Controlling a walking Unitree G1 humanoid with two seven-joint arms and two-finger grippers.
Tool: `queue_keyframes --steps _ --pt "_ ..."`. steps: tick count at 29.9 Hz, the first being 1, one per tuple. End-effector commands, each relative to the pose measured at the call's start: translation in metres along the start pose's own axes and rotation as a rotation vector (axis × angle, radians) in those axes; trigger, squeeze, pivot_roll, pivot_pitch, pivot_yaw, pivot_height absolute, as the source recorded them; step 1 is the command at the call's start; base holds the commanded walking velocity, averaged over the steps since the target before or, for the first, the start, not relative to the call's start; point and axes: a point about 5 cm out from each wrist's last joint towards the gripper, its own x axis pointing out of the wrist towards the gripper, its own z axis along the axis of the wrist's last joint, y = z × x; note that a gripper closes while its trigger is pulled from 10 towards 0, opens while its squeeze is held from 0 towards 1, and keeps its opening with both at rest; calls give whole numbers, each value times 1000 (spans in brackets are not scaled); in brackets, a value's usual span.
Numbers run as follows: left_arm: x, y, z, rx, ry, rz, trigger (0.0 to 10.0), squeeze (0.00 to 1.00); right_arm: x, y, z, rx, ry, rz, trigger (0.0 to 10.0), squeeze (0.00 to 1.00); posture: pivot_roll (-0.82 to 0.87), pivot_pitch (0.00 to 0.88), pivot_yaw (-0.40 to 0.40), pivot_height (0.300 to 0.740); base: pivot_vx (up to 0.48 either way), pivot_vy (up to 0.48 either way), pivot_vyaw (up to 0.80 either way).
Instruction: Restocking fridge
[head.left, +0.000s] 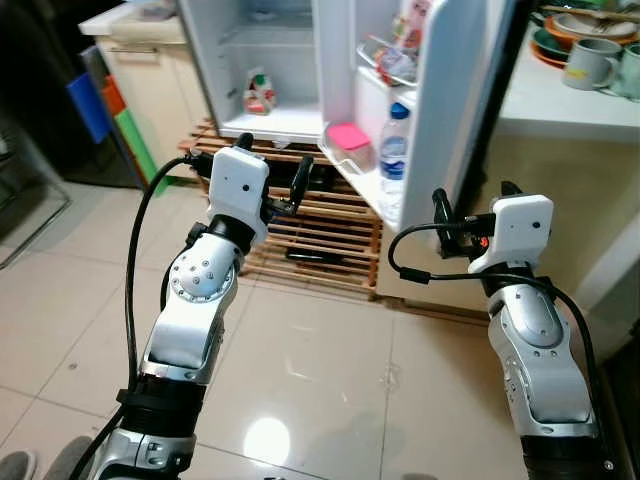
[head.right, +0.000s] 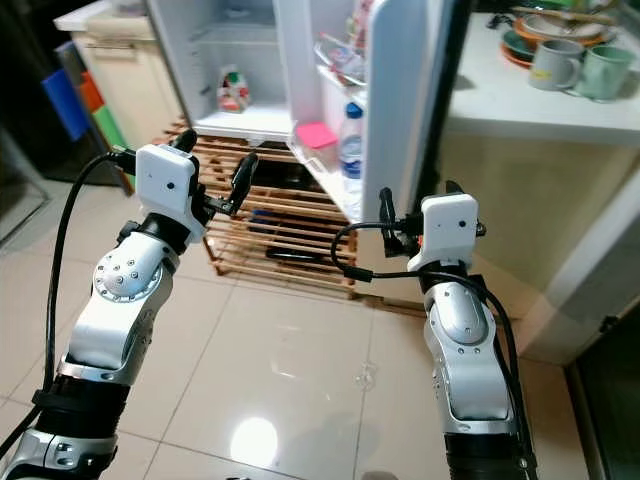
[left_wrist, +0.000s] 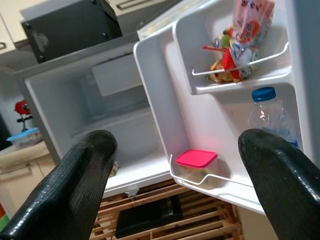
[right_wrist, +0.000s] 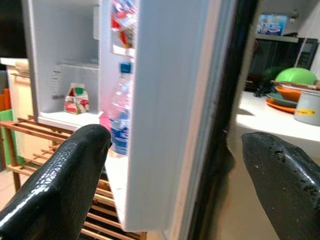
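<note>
A small white fridge (head.left: 270, 60) stands open on a low wooden rack (head.left: 330, 230). Inside sits a small red and green carton (head.left: 259, 93). Its door (head.left: 455, 90) is swung out to the right. The door's lower shelf holds a pink-lidded container (head.left: 348, 140) and a water bottle (head.left: 395, 150), and snack packets (head.left: 395, 55) fill the upper shelf. My left gripper (head.left: 272, 162) is raised in front of the fridge opening, open and holding nothing. My right gripper (head.left: 475, 200) hovers near the door's outer edge, open and holding nothing.
A white counter (head.left: 560, 110) on the right carries mugs (head.left: 590, 62) and stacked dishes. A cream cabinet (head.left: 150, 80) stands left of the fridge, with blue and green boards (head.left: 92, 105) leaning beside it. A black object (head.left: 315, 257) lies in the rack. Glossy tiled floor (head.left: 320, 370) lies below my arms.
</note>
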Motion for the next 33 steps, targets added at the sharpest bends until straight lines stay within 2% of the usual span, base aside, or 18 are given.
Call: queue_keyframes --steps 1,5,25,29,33 --pt "0 1 -3 -4 16 -5 10000 0 0 1 0 0 -7 -2 10000 0 -231 0 109 740 0 0 0" --pt "2 3 -3 -3 13 5 10000 0 -1 3 -1 9 -4 -1 10000 0 -229 0 111 740 0 0 0" --pt "2 3 1 -16 -6 7 10000 0 0 2 -4 14 5 -2 10000 0 -227 0 105 740 421 0 0" --pt "3 1 5 -30 -34 2 10000 0 0 2 -4 14 6 -3 10000 0 -228 0 105 740 428 0 0" --pt "2 3 7 -22 -48 21 10000 0 3 -5 -5 5 14 -37 10000 0 -227 0 104 740 0 0 0"
